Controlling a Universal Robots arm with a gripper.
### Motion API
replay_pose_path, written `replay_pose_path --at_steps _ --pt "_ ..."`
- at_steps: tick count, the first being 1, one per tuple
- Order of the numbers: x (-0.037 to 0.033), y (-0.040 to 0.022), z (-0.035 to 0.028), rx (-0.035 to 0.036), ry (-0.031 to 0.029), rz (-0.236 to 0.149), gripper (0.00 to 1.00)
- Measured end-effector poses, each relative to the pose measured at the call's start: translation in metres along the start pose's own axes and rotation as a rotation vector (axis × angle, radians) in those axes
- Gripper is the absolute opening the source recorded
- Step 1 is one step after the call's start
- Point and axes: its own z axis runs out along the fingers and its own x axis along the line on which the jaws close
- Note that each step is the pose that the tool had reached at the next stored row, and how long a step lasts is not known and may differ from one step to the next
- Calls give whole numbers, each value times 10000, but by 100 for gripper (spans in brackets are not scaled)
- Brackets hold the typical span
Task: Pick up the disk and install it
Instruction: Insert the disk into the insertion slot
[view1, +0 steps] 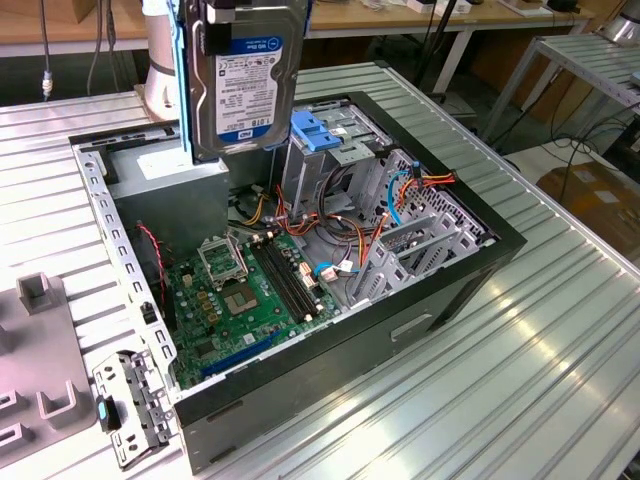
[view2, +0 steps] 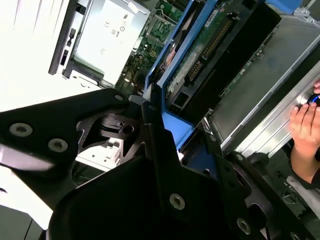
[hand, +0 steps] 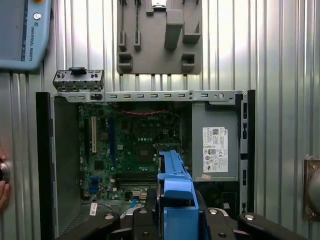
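Hand (hand: 176, 212) apparently pinches disk (view1: 240, 85) upright, long axis vertical, above case (view1: 420, 320).

The exterior view slants down over the computer case (view1: 300, 380); both wrist views face down into it, the second hugging the disk (view2: 197, 57).
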Motion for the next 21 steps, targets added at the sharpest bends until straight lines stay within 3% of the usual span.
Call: replay_pose_path --at_steps 7,13,18,21 --pt "123 -3 7 -1 17 0 37" --pt "271 -5 14 0 39 0 37" --pt "451 -9 22 0 80 -2 37" --pt "493 -10 25 0 89 -1 37"
